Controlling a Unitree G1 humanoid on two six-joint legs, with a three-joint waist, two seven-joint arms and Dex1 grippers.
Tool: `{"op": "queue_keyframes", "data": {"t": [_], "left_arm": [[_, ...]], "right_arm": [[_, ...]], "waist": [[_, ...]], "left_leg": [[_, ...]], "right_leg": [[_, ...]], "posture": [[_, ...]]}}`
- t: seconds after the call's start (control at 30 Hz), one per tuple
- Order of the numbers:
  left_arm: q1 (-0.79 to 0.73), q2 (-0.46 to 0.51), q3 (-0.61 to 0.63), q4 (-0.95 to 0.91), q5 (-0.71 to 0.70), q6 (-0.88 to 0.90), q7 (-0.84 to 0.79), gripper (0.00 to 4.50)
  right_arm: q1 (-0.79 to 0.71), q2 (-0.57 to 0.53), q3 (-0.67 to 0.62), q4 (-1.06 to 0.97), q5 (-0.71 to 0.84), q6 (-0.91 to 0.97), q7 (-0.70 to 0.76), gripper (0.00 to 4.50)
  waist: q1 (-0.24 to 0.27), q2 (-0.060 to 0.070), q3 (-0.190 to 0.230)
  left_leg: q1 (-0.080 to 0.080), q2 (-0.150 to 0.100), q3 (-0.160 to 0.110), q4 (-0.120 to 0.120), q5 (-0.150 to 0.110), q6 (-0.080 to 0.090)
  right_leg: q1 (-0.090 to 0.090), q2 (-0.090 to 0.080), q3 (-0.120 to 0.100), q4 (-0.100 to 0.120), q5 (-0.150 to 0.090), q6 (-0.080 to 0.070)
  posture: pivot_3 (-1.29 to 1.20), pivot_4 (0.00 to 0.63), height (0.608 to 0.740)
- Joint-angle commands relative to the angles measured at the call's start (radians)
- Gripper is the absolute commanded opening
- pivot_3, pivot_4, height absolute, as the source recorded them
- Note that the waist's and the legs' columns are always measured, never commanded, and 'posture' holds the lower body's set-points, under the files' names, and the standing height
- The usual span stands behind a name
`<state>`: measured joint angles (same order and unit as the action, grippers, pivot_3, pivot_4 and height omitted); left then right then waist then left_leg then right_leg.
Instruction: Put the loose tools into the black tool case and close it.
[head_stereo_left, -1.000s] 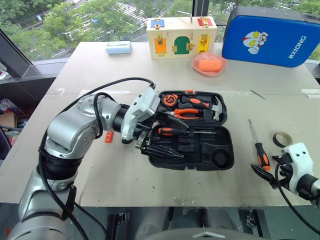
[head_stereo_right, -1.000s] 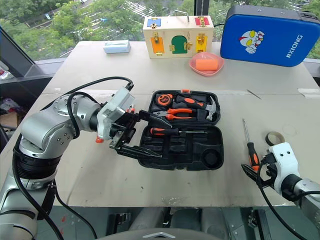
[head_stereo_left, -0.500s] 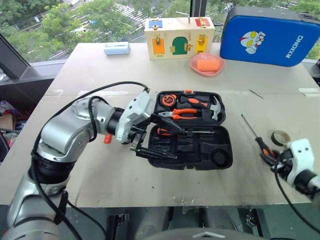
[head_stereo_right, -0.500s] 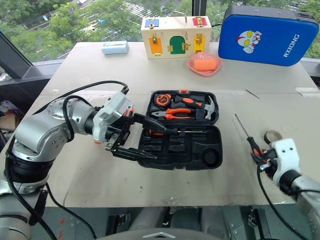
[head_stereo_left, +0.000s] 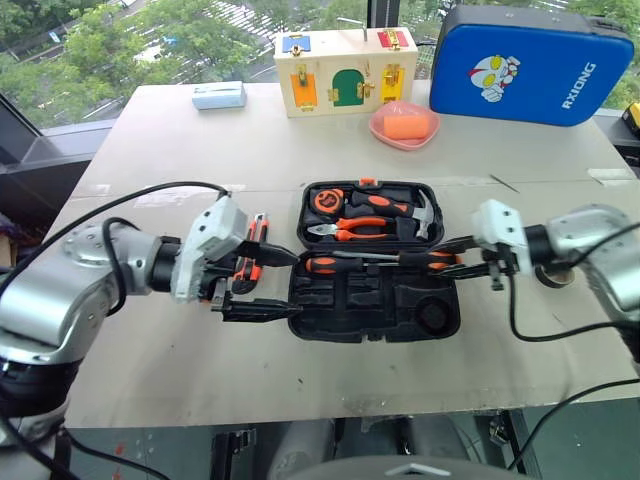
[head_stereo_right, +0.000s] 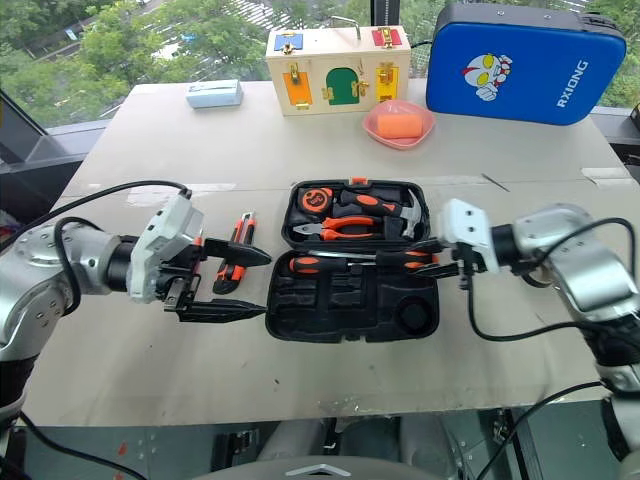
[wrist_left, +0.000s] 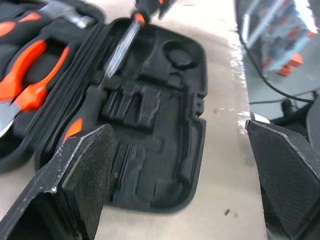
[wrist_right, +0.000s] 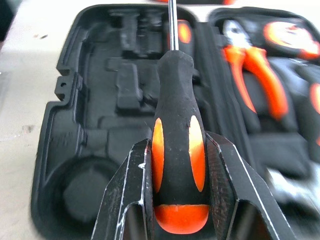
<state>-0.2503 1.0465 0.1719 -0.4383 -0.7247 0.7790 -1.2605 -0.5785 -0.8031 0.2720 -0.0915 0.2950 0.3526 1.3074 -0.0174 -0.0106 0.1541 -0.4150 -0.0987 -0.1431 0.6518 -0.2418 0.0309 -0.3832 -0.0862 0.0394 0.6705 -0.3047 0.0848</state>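
Note:
The black tool case (head_stereo_left: 400, 305) lies open in the middle of the table. One orange-and-black screwdriver (head_stereo_left: 333, 265) rests in its near half. My right gripper (wrist_right: 177, 145) is shut on the handle of a second screwdriver (wrist_right: 177, 100). It holds this one level over the case's right side, with the shaft pointing towards the seated screwdriver. My left gripper (head_stereo_left: 297, 285) stands wide open just left of the case, with nothing between its fingers. The orange-black utility knife (head_stereo_right: 233, 258) lies on the table beside its upper finger.
Pliers (head_stereo_left: 365, 225), a hammer (head_stereo_left: 425, 212) and a tape measure (head_stereo_left: 335, 200) sit in the case's far half. At the back stand a blue cartoon-printed case (head_stereo_left: 520, 65), a wooden latch box (head_stereo_left: 345, 70), a pink dish (head_stereo_left: 403, 125) and a pale blue box (head_stereo_left: 218, 95).
My right gripper shut on the screwdriver lying at the right, lifted it and carried it left over the case. My left gripper drew back left, off the case, uncovering the utility knife.

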Motion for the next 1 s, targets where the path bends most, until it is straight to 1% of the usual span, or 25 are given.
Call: {"op": "queue_keyframes", "data": {"t": [0.03, 0.13, 0.33, 0.53, 0.57, 0.6, 0.63, 0.8, 0.83, 0.97, 1.0], "left_arm": [[0.028, 0.018, 0.069, -0.063, -0.033, 0.009, 0.03, 4.5], [0.033, 0.009, 0.087, -0.062, -0.039, 0.015, 0.065, 4.5], [0.009, -0.006, 0.064, -0.05, -0.039, -0.003, 0.09, 4.5], [-0.02, -0.017, 0.039, -0.038, -0.032, -0.018, 0.09, 4.5], [-0.024, -0.018, 0.037, -0.036, -0.032, -0.019, 0.09, 4.5], [-0.027, -0.018, 0.034, -0.034, -0.033, -0.021, 0.09, 4.5], [-0.03, -0.019, 0.032, -0.033, -0.034, -0.023, 0.089, 4.5], [-0.047, -0.022, 0.018, -0.031, -0.036, -0.03, 0.089, 4.5], [-0.051, -0.023, 0.015, -0.033, -0.036, -0.031, 0.089, 4.5], [-0.063, -0.027, 0.004, -0.043, -0.04, -0.031, 0.09, 4.5], [-0.064, -0.027, -0.001, -0.046, -0.039, -0.033, 0.088, 4.5]], "right_arm": [[-0.026, 0.024, 0.034, 0.024, -0.05, -0.009, 0.002, 0.55], [-0.041, 0.049, 0.06, 0.036, -0.084, 0.03, -0.026, 0.55], [-0.026, 0.047, 0.073, 0.006, -0.123, 0.068, -0.044, 0.55], [-0.019, 0.046, 0.069, 0.002, -0.146, 0.036, -0.039, 0.55], [-0.018, 0.043, 0.067, -0.004, -0.144, 0.034, -0.033, 1.35], [-0.018, 0.041, 0.065, -0.01, -0.142, 0.035, -0.028, 1.6], [-0.019, 0.041, 0.059, -0.018, -0.135, 0.041, -0.026, 1.94], [-0.029, 0.049, 0.03, -0.062, -0.097, 0.071, -0.021, 4.26], [-0.032, 0.053, 0.023, -0.074, -0.084, 0.083, -0.022, 4.39], [-0.044, 0.084, 0.009, -0.105, -0.042, 0.126, -0.042, 4.39], [-0.049, 0.1, 0.007, -0.109, -0.032, 0.146, -0.057, 4.11]], "waist": [[0.005, 0.0, 0.0], [0.007, 0.0, 0.0], [0.004, 0.0, 0.0], [0.004, 0.0, 0.0], [0.004, 0.0, 0.0], [0.003, 0.0, 0.0], [0.003, 0.0, 0.0], [0.003, 0.0, 0.0], [0.003, 0.0, 0.0], [0.003, 0.0, 0.0], [0.003, 0.0, 0.0]], "left_leg": [[0.0, 0.0, 0.0, 0.0, 0.0, 0.0], [0.0, -0.001, 0.0, 0.0, 0.0, 0.0], [0.0, -0.001, 0.001, 0.0, 0.0, 0.0], [0.0, -0.001, 0.001, 0.0, 0.0, 0.0], [0.0, -0.001, 0.002, 0.0, 0.0, 0.0], [0.0, -0.001, 0.002, 0.0, 0.0, 0.0], [0.0, -0.001, 0.002, 0.0, 0.0, 0.0], [0.0, -0.001, 0.002, 0.0, 0.0, 0.0], [0.0, -0.001, 0.002, 0.0, 0.0, 0.0], [0.0, -0.001, 0.002, 0.0, 0.0, 0.0], [0.0, -0.001, 0.002, 0.0, 0.0, 0.0]], "right_leg": [[0.0, 0.0, 0.0, 0.0, 0.0, 0.0], [0.0, -0.001, 0.0, 0.001, 0.0, 0.0], [-0.003, 0.0, 0.001, 0.004, 0.0, 0.0], [-0.003, 0.0, 0.002, 0.005, 0.0, 0.0], [-0.004, 0.0, 0.002, 0.005, 0.0, 0.0], [-0.004, 0.0, 0.002, 0.005, 0.0, 0.0], [-0.004, 0.0, 0.002, 0.005, 0.0, 0.0], [-0.004, 0.0, 0.002, 0.005, 0.0, 0.0], [-0.004, 0.0, 0.002, 0.006, 0.0, 0.0], [-0.004, 0.0, 0.002, 0.006, 0.0, 0.0], [-0.004, 0.0, 0.002, 0.006, 0.0, 0.0]], "posture": [[0.0, 0.15, 0.735], [0.0, 0.15, 0.735], [0.0, 0.15, 0.735], [0.0, 0.15, 0.735], [0.0, 0.15, 0.735], [0.0, 0.15, 0.735], [0.0, 0.15, 0.735], [0.0, 0.15, 0.735], [0.0, 0.15, 0.735], [0.0, 0.15, 0.735], [0.0, 0.15, 0.735]]}}
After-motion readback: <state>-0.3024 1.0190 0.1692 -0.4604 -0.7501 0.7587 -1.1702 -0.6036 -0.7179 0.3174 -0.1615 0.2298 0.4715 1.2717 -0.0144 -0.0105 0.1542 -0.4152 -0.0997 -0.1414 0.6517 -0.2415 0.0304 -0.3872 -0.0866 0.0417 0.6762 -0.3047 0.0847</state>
